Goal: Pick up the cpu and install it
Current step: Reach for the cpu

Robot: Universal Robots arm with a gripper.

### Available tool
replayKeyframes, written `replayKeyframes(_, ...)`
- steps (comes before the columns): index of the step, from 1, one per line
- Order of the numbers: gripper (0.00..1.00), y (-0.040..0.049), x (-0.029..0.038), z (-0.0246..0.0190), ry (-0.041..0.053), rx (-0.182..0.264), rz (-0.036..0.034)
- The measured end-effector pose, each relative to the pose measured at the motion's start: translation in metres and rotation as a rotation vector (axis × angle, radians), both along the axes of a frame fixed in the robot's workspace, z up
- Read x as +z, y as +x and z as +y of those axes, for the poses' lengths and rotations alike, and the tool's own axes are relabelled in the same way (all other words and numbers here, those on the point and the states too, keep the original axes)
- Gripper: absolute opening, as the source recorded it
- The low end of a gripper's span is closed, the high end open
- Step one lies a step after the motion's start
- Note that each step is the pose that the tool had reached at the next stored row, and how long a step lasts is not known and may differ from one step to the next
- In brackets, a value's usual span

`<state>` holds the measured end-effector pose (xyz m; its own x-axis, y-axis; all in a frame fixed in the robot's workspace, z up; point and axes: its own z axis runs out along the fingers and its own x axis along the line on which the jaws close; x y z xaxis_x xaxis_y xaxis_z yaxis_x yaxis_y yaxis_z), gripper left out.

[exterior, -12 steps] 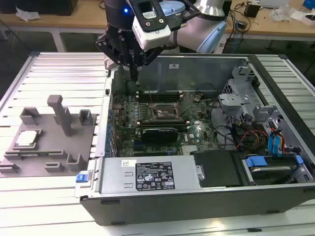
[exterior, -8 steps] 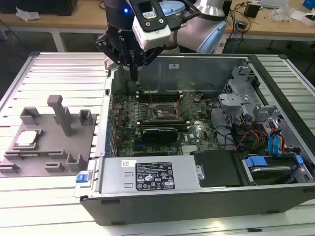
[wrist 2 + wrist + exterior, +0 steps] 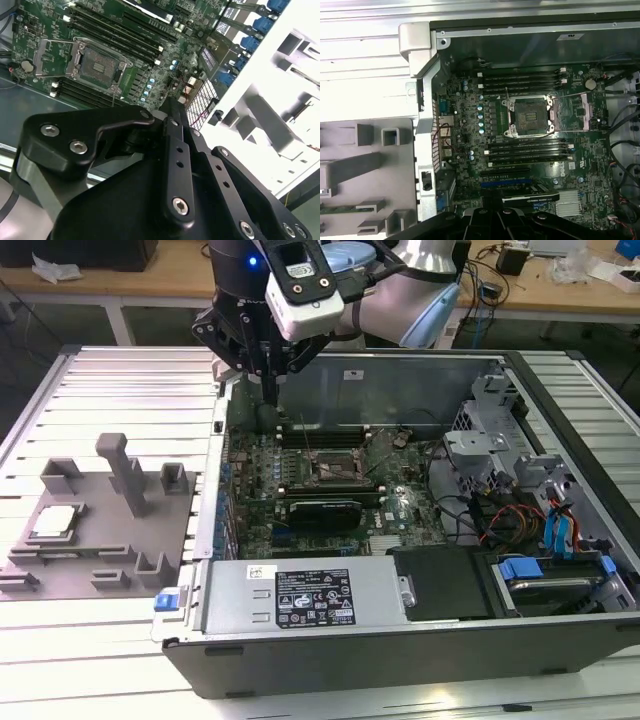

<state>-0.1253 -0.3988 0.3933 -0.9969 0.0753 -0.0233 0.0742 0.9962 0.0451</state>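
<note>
The cpu (image 3: 55, 523) lies flat, pale top up, in a shallow seat at the left side of the grey fixture (image 3: 105, 558), toward the exterior view's left. The fixture rests on the ribbed metal table (image 3: 120, 390) just beside the open case (image 3: 400, 655). Nothing touches the cpu. The arm (image 3: 420, 295) reaches in from the far side, and the gripper (image 3: 271, 396) hangs pointing down over the far corner of the motherboard (image 3: 400, 502), just inside the case wall that faces the fixture. It is well apart from the cpu and somewhat short of the socket (image 3: 335, 468). In the exterior view its fingers come together into one narrow tip with nothing between them, so the hand appears closed and empty. In the second wrist view the black finger (image 3: 171, 130) juts out over the board's edge, with the socket (image 3: 100, 65) beyond it. In the first wrist view the socket (image 3: 530, 116) sits between banks of memory sticks (image 3: 527, 152), its metal cover (image 3: 580, 107) swung open to one side and the dark contact field bare. The power supply (image 3: 300, 595) fills the near side of the case in the exterior view.
</note>
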Motion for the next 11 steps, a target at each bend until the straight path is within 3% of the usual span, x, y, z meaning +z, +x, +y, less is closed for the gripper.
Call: replayKeyframes(11, 0.11, -0.0123, 0.0, 0.0, 0.0, 0.0, 0.0001)
